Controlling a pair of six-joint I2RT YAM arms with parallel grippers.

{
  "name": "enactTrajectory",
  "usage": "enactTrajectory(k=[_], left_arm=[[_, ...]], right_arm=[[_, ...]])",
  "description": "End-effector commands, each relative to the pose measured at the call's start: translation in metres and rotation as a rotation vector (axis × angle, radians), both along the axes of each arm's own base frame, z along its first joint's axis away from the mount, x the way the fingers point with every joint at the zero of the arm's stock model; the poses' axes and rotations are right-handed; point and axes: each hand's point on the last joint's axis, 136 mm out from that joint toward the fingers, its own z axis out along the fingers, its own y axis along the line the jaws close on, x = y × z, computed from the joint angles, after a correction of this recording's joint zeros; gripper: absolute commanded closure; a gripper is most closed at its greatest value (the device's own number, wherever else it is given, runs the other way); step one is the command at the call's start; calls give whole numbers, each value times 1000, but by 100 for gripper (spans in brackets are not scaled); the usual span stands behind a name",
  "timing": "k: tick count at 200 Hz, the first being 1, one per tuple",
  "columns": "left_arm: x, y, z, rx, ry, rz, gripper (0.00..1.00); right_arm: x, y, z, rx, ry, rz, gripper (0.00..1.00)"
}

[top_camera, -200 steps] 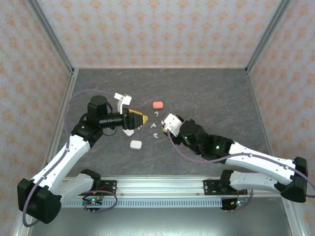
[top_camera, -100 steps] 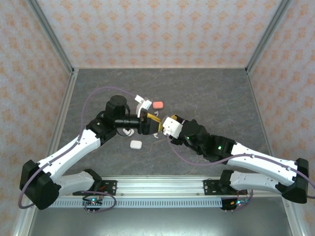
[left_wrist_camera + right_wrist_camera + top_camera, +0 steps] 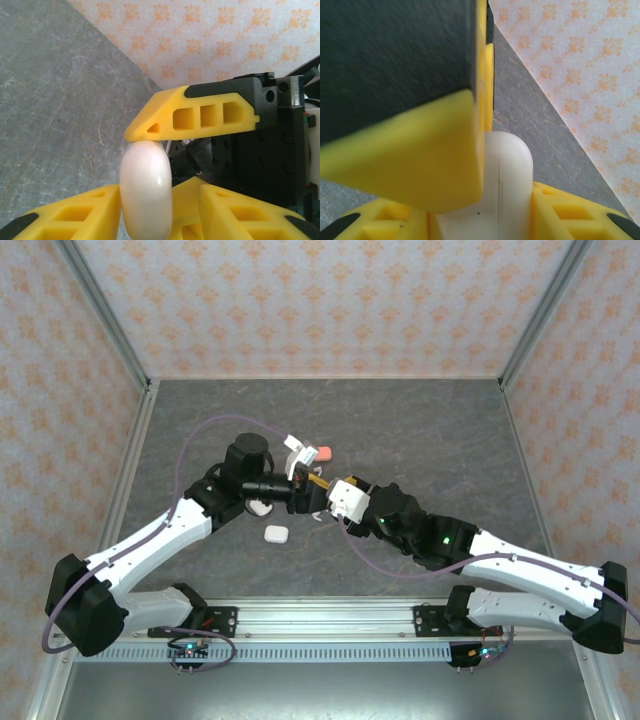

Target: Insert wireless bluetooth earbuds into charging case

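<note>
A white charging case sits between the two yellow fingers of my right gripper, which is shut on it. My left gripper has come up to the same case, seen edge-on. One of its fingers lies against the case, and the other side is unclear. The right gripper's finger rests on the case's top. In the top view both grippers meet above the mat's middle. One small white earbud lies just below them; another shows just behind them.
A coral-orange case lies just behind the grippers. A white case sits in front of the left arm, and another is partly under it. The grey mat is walled in on three sides.
The left arm swung right from above the white cases to meet the right gripper, and its jaws narrowed around the held case. The right arm has hardly moved.
</note>
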Motion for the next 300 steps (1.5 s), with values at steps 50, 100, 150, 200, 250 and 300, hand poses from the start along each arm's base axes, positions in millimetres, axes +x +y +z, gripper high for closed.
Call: enactTrajectory(k=[50,100,150,200,250,300], left_arm=[[-5,-6,10,6,-55,-49,74],[-7,-3,18,3,-113,-40,85],[0,10,42,-36,-335,58,93],[-6,13,57,-45,-536,71,100],[-18,14,67,-45,-651,47,100],[-24,17,72,-50,-675,43,100]], right_arm=[[1,-5,22,63,-4,-29,56],[-5,-19,21,108,78,-45,36],[-35,-35,20,264,299,45,5],[-52,-29,58,584,521,165,4],[-25,-28,79,669,526,50,17],[-1,-28,79,687,513,-32,29]])
